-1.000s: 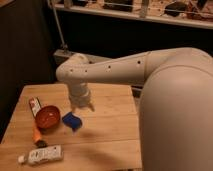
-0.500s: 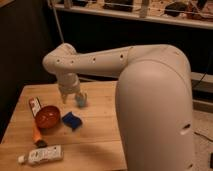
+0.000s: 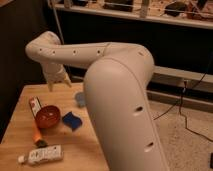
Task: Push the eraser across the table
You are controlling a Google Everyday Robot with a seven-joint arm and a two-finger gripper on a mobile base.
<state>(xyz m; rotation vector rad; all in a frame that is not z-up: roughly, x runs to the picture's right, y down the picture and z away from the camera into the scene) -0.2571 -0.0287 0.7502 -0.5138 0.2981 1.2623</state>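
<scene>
Your gripper (image 3: 56,82) is hovering at the table's (image 3: 75,146) far edge, part open, w/ red bowl (image 3: 48,116) & dark blue block (image 3: 71,120) sitting close by.

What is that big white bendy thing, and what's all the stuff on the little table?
That big white thing is a robot's arm. It bends a bit like your elbow, and at its end is a tool for grabbing things. Here the tool hangs above the far edge of the wooden table, on the left, and I see nothing in it. There is only one picture, from one camera that looks past the arm and down at the table. On the table lie a red bowl, a dark blue block right beside it, a paler blue thing farther back, a white and red box, something orange, and a white tube at the front.
</scene>
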